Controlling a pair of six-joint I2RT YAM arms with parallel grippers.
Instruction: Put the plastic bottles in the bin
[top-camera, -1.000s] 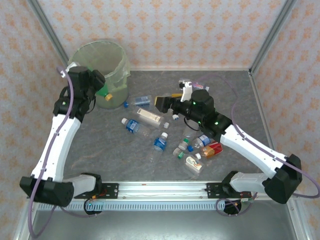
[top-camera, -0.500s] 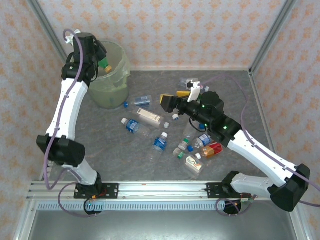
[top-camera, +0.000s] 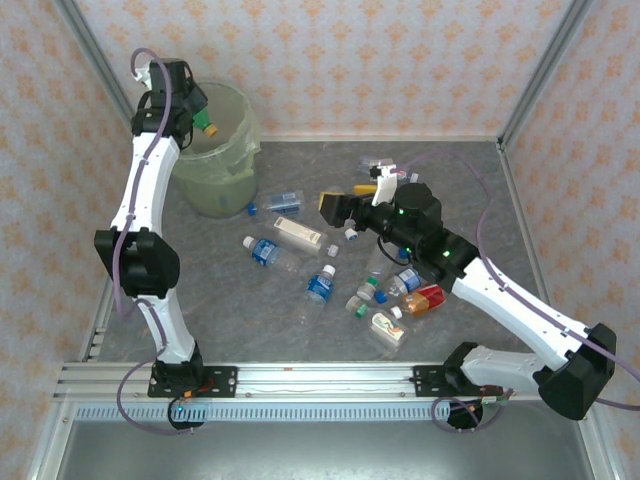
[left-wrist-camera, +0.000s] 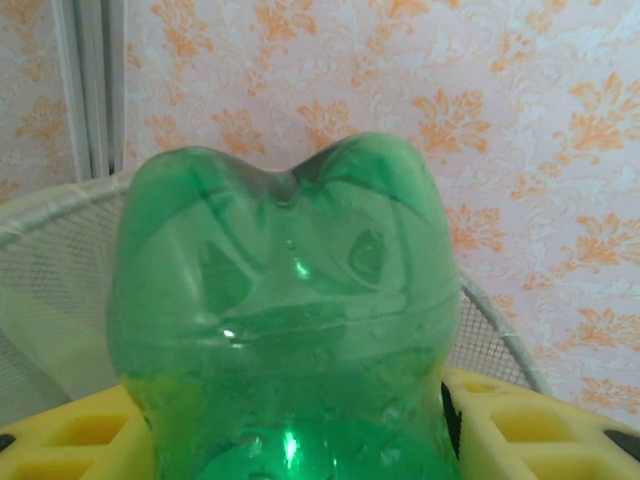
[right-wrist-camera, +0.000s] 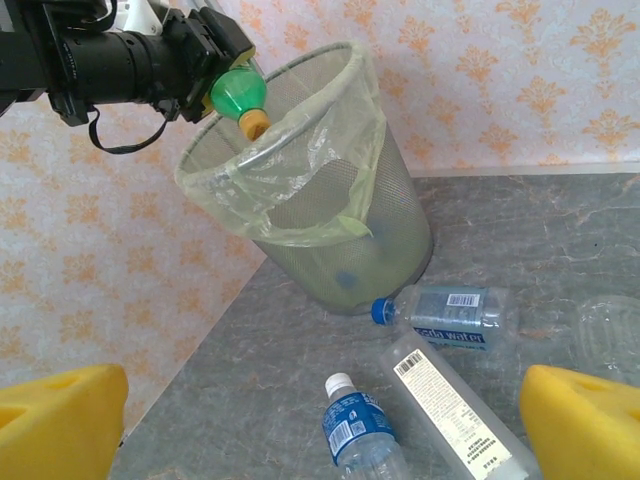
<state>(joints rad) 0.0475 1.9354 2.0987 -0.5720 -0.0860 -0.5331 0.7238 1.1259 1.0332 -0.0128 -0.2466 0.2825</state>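
Now the left gripper (top-camera: 198, 110) is clamping a green bottle (top-camera: 208, 126) between its yellow fingers (left-wrist-camera: 80, 440), holding it with the orange cap just above the rim of the bin (top-camera: 216, 185) in the far left corner. The right gripper (top-camera: 349, 197) is hovering with jaws spread wide and empty over the loose bottles (top-camera: 320, 285) lying on the grey table (top-camera: 200, 300).

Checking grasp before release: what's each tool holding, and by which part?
Left tool pinches the green bottle by its body, cap free, above the bin. Right tool holds nothing.
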